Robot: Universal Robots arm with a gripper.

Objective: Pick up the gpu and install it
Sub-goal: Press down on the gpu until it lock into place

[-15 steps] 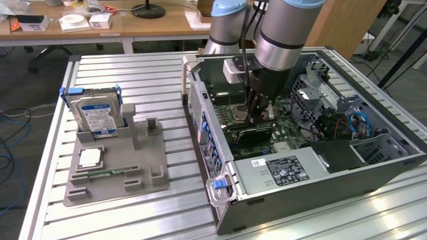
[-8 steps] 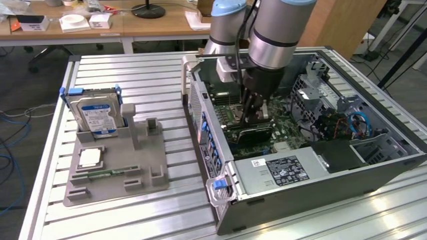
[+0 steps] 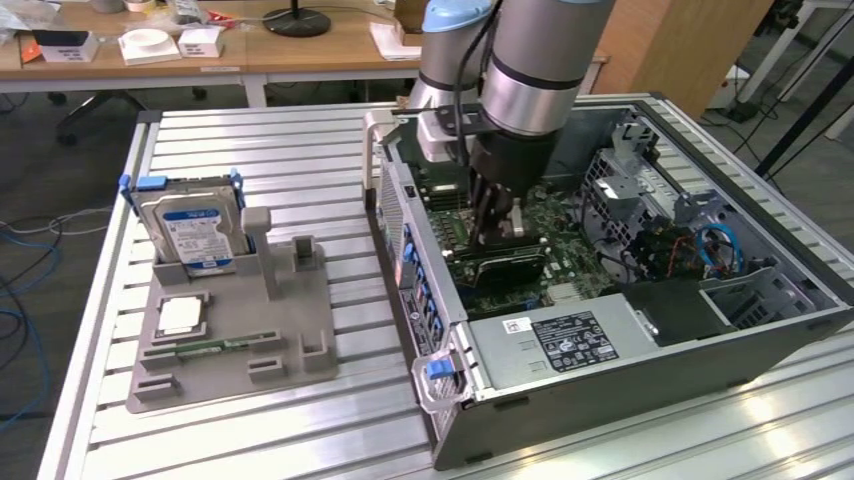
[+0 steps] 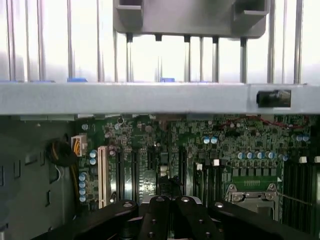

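Upright arm over gpu.

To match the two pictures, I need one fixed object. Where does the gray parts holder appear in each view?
Exterior view: gray parts holder on the slatted table, at the exterior view's left of the computer case.
Wrist view: gray parts holder on the table beyond the case wall.
Shared landmark: that case wall with its blue tabs.

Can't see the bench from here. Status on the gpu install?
Gripper shut, down inside the case. Gpu at the motherboard below the fingers. Nothing in the way.
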